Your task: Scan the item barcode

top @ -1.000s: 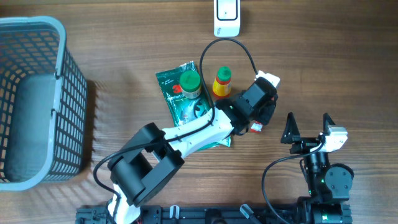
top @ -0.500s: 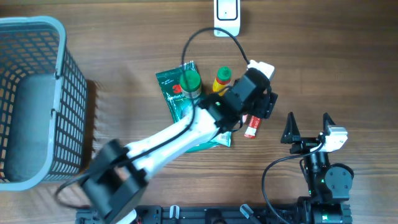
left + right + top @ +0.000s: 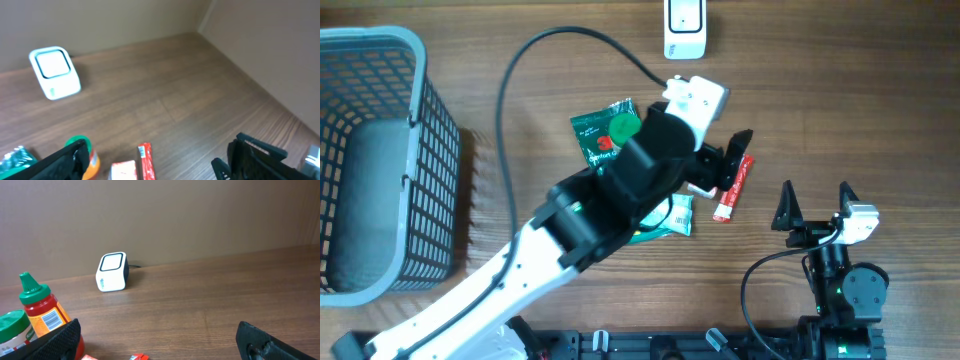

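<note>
Two black fingers [image 3: 257,157] of the left gripper [image 3: 726,166] stand spread wide, gripping nothing. A second ago they were shut; the red tube [image 3: 733,187] now lies loose on the wood just at their 5 o'clock, slanting from 1 to 7 o'clock with a whitish tip at its low end. Since then the left arm has swung up and across, so in the overhead view it covers the sauce bottle [image 3: 39,311] that showed before. The tube is slim and straight-sided. At the gripper's 9 o'clock lie a crinkled green foil packet [image 3: 588,135] and a round green-lidded jar [image 3: 623,127]. The bottle, seen from the right wrist, is red with a green cone cap and a printed label. The scanner [image 3: 683,28], a smooth white rounded box, sits at 11 o'clock. A grey mesh basket [image 3: 435,130] stands far off at 9 o'clock. At 4 o'clock the right gripper [image 3: 815,206] is unchanged, jaws spread and empty, over the brown wood-grain table [image 3: 880,90].
</note>
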Controlling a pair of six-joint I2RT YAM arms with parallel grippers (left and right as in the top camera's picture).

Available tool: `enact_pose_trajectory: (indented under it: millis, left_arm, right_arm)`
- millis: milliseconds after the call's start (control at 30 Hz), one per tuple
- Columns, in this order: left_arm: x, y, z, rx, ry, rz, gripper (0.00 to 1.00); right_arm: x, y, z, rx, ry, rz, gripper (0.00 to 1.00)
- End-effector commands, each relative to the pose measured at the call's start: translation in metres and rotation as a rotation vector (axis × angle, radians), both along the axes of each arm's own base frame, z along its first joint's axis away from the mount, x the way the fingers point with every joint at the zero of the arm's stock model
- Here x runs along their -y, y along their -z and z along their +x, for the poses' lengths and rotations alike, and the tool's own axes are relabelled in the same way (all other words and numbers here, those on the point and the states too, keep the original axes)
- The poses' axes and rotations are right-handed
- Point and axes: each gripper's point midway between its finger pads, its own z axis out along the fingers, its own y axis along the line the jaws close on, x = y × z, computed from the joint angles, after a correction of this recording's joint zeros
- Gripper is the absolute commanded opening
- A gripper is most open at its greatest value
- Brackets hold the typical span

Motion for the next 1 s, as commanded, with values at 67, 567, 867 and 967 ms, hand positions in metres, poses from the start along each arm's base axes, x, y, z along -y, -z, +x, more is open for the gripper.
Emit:
enact_pose_trajectory:
  millis: [67,567,867,967]
  left_arm:
    - [-0.061,-0.045,-0.008,0.122,-0.155,0.018,0.96]
    - [-0.219,-0.125,-0.047,0.344,-0.625,-0.032,1.00]
    - [-0.320,-0.123,-0.094,0.353,-0.902,-0.045,1.00]
    - [-0.329,-0.111,-0.097,0.330,-0.946,-0.003,1.00]
  right_arm:
    - [-0.002,-0.001,0.000,0.004,-0.010,-0.014,1.00]
    - [-0.002,-0.001,0.000,0.004,-0.010,-0.014,1.00]
    - [-0.002,-0.001,0.000,0.004,-0.010,-0.014,1.00]
    - [-0.002,-0.001,0.000,0.004,-0.010,-0.014,1.00]
